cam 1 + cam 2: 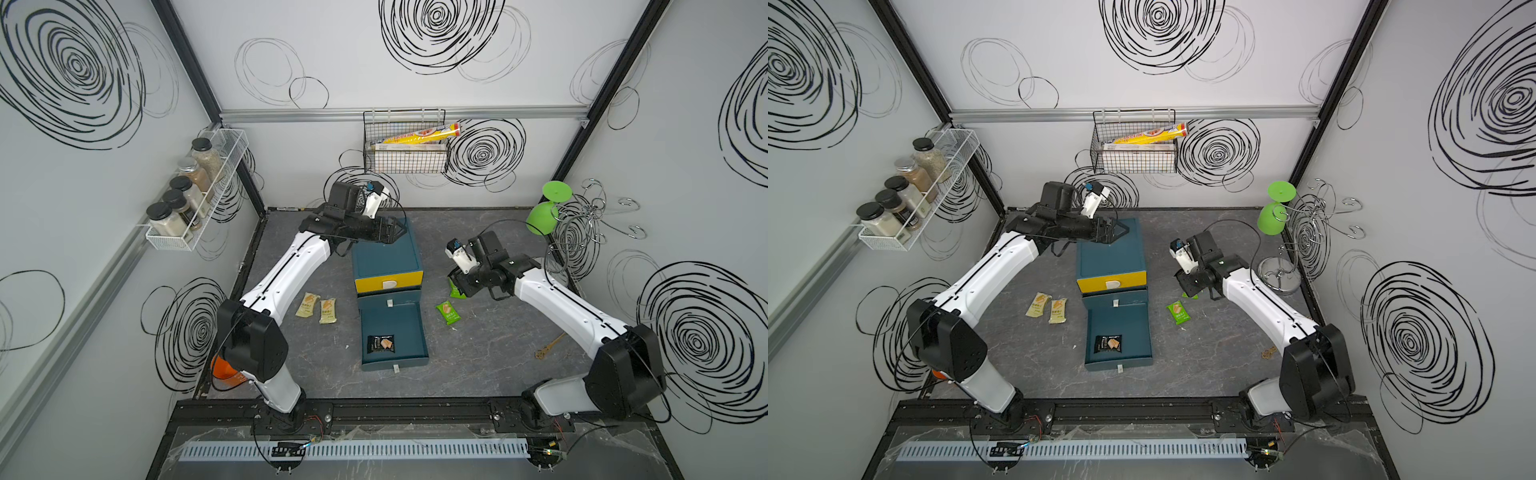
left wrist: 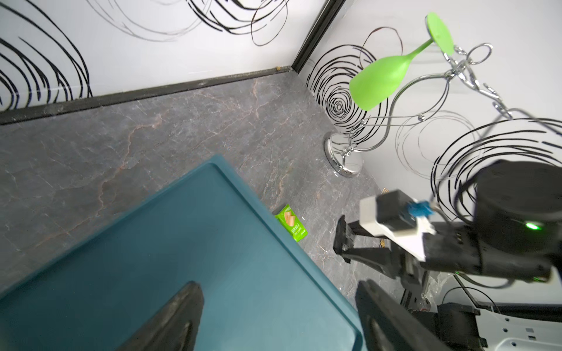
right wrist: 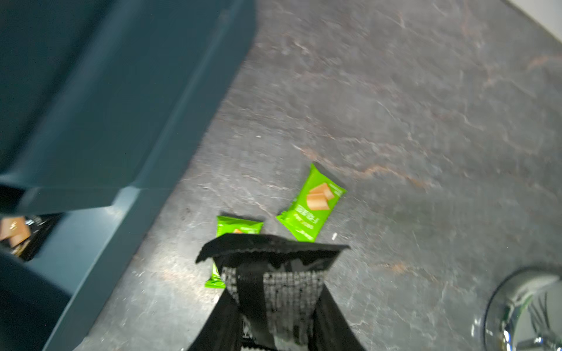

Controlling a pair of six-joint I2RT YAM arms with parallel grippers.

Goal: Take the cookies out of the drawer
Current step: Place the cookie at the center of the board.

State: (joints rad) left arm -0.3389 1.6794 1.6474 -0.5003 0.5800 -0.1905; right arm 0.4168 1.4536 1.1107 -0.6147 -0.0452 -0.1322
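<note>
Black packet [image 3: 270,252] clamped in right fingers [image 3: 337,328] over tabletop [image 3: 425,121] | left fingers [image 2: 170,322] apart, empty | next: release, then fetch remaining packet [image 1: 381,343] from drawer [image 1: 399,324].

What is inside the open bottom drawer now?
One black cookie packet lies in the open drawer, near its front. The rest of the visible floor is bare. The drawer's back part is covered by the cabinet above, so I cannot see there.
</note>
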